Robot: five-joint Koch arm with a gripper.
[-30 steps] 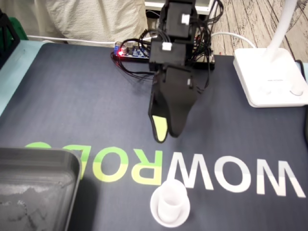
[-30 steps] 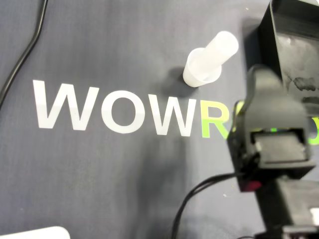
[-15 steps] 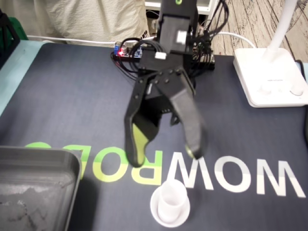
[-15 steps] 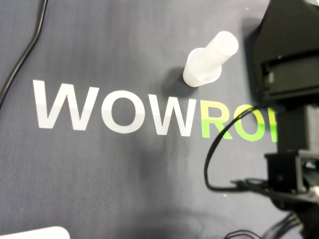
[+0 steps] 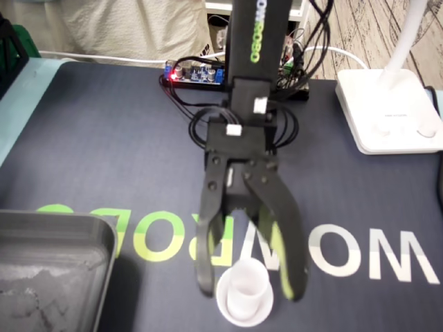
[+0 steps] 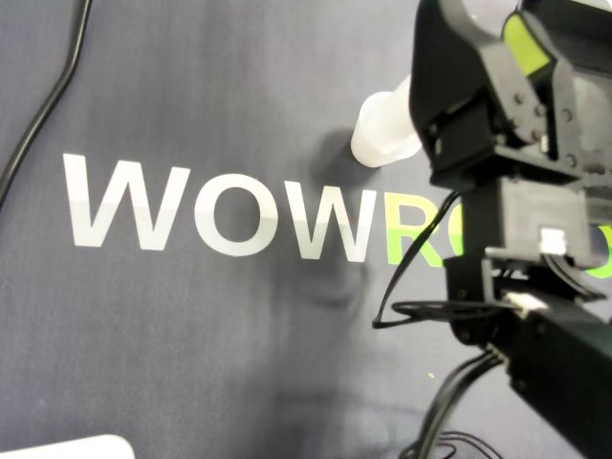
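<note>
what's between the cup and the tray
In the fixed view, one jaw of the open gripper hangs just beside the cup; past it, only bare mat up to the tray.

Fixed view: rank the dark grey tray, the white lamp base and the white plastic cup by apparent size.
1. dark grey tray, nearer the camera and cropped
2. white lamp base, also cropped
3. white plastic cup

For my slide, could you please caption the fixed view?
Open gripper frames a small white cup on the dark lettered mat, grey tray at left.
</note>
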